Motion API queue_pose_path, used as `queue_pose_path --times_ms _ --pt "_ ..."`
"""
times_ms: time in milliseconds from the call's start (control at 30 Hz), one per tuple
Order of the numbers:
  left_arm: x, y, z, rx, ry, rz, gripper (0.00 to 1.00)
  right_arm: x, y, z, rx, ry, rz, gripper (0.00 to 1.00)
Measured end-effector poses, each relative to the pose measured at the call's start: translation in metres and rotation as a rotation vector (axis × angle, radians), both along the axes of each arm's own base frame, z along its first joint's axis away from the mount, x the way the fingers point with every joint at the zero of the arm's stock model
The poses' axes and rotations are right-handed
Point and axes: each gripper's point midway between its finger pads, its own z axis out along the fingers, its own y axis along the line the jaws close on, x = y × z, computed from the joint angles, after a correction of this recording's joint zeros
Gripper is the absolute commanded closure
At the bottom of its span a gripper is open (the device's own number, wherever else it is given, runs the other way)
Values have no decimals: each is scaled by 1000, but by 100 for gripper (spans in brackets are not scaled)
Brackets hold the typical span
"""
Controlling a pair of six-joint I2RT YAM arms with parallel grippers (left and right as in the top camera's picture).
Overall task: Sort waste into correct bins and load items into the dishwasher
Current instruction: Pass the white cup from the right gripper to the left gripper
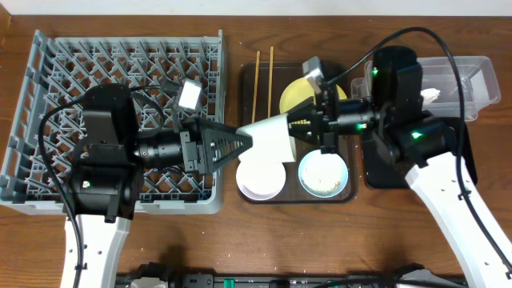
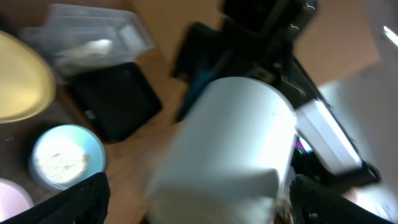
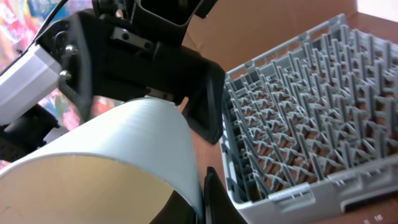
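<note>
A white cup (image 1: 272, 138) is held on its side in the air above the brown serving tray. My right gripper (image 1: 302, 132) is shut on its rim, seen pinched in the right wrist view (image 3: 202, 202). My left gripper (image 1: 244, 144) is open, its fingers either side of the cup's base (image 2: 227, 146). On the tray lie a yellow plate (image 1: 296, 94), a white bowl (image 1: 260, 178), a light blue bowl (image 1: 323, 174) holding rice scraps, and two chopsticks (image 1: 257, 84). The grey-blue dish rack (image 1: 48, 96) stands at the left. The green wrapper is out of view.
The clear tub (image 1: 458, 80) at the far right holds a white crumpled paper (image 1: 430, 94). The black tray (image 1: 382, 166) lies partly under my right arm. The brown serving tray (image 1: 242, 96) sits between the rack and the bins.
</note>
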Motion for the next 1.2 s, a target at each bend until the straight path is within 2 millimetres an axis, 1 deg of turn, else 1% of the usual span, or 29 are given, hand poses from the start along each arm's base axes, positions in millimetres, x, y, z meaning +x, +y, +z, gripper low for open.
queue_pose_path --times_ms 67,167,233,433,667,733,833,867,1033,1200 --pt "-8 -5 7 -25 -29 -54 11 -4 8 3 6 -16 14 99" --pt "-17 -10 11 -45 -33 -107 19 -6 16 10 22 -44 20 99" --pt "-21 -12 12 -52 -34 -129 21 -5 19 12 26 -46 12 99" --pt "-22 -14 12 -54 -32 -139 28 -1 21 15 28 -22 -12 99" --pt "-20 -14 11 -48 -33 -129 27 -2 20 10 9 28 -20 99" --pt "-18 -14 11 -45 -42 -122 16 -1 20 8 3 36 -26 99" --pt "-13 -14 12 -35 -67 -102 16 1 20 6 -5 39 -43 99" --pt "-11 -14 12 -32 -76 -96 17 2 20 6 -6 40 -45 99" --pt "-10 -14 12 -27 -83 -89 29 2 20 6 -7 39 -47 99" --pt "-10 -14 12 -29 -84 -92 30 0 20 6 -5 43 -38 98"
